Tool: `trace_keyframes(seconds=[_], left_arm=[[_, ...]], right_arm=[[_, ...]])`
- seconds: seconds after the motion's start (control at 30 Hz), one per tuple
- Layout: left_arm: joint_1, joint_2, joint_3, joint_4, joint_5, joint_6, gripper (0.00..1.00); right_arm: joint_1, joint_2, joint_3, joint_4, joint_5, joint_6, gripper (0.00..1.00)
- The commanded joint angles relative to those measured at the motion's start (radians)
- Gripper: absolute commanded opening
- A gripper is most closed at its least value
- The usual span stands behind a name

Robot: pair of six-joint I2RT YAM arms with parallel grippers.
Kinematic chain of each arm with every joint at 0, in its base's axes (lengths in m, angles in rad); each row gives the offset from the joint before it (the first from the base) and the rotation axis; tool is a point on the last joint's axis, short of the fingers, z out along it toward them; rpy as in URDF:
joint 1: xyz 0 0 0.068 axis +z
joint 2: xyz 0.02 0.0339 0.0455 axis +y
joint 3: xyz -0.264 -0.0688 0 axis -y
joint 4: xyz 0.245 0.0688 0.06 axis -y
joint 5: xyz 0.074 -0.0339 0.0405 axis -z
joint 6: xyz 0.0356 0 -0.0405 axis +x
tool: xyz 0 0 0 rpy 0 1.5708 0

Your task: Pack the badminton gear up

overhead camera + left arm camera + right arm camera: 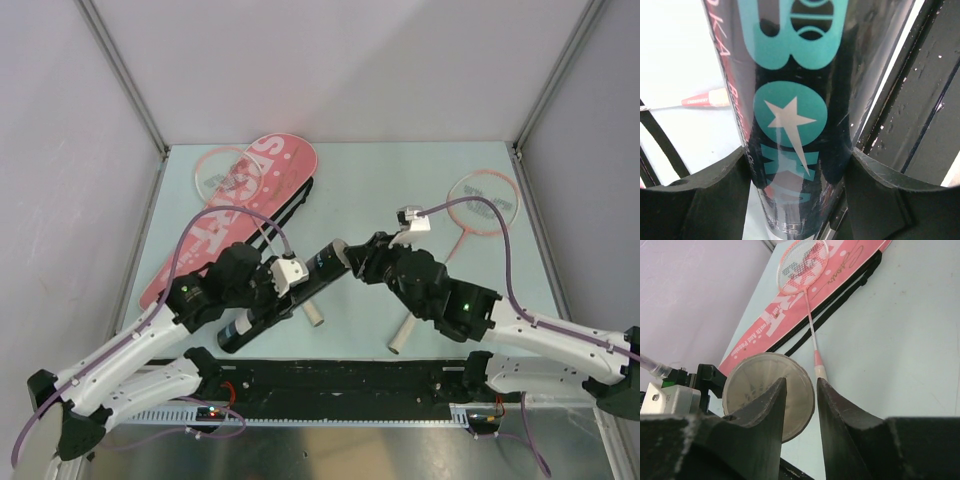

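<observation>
The black printed tube [325, 262] lies slanted between both arms. My left gripper [270, 298] is shut on its middle, and teal lettering on the tube [790, 100] fills the space between the jaws of that gripper [800, 165]. My right gripper [352, 255] is at the tube's far end. Its jaws [801, 382] stand a narrow gap apart just in front of the pale round lid [752, 380], clamping nothing. One pink racket [225, 172] rests on the pink case [270, 170]. The other racket [482, 205] lies at the right.
The first racket's white handle [314, 318] ends beside the tube, and the second racket's handle [400, 338] lies near my right arm. The case's black strap [840, 295] trails along its edge. The black base rail [340, 385] runs along the near edge. Walls enclose the table.
</observation>
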Motion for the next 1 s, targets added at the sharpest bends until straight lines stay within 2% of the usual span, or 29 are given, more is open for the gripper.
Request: trace_keyframes(seconds=[0.0,0.2,0.4,0.5,0.57,0.6,0.8,0.97], left_arm=[[-0.018,-0.031,0.119,0.404,0.073,-0.027,0.00],[-0.017,-0.054,0.096,0.404,-0.033,-0.109,0.00],[-0.016,0.039,0.211,0.404,-0.219,-0.317,0.00],[-0.017,0.156,0.310,0.404,-0.284,-0.367,0.00],[-0.017,0.264,0.392,0.402,-0.332,-0.412,0.00],[-0.017,0.328,0.438,0.402,-0.354,-0.455,0.00],[-0.015,0.685,0.682,0.402,-0.358,-0.697,0.00],[-0.017,0.942,0.881,0.401,-0.398,-0.800,0.00]], right_arm=[[0.014,0.002,0.040,-0.143,-0.132,-0.041,0.39],[-0.146,-0.149,0.179,-0.145,-0.170,-0.116,0.60],[-0.233,-0.260,0.212,-0.211,-0.178,-0.158,0.76],[-0.239,-0.296,0.209,-0.320,-0.163,-0.142,0.83],[-0.230,-0.321,0.197,-0.384,-0.147,-0.125,0.94],[-0.226,-0.339,0.183,-0.409,-0.130,-0.126,0.97],[-0.217,-0.419,0.123,-0.580,-0.049,-0.074,0.99],[-0.219,-0.488,0.090,-0.638,0.014,-0.019,0.99]])
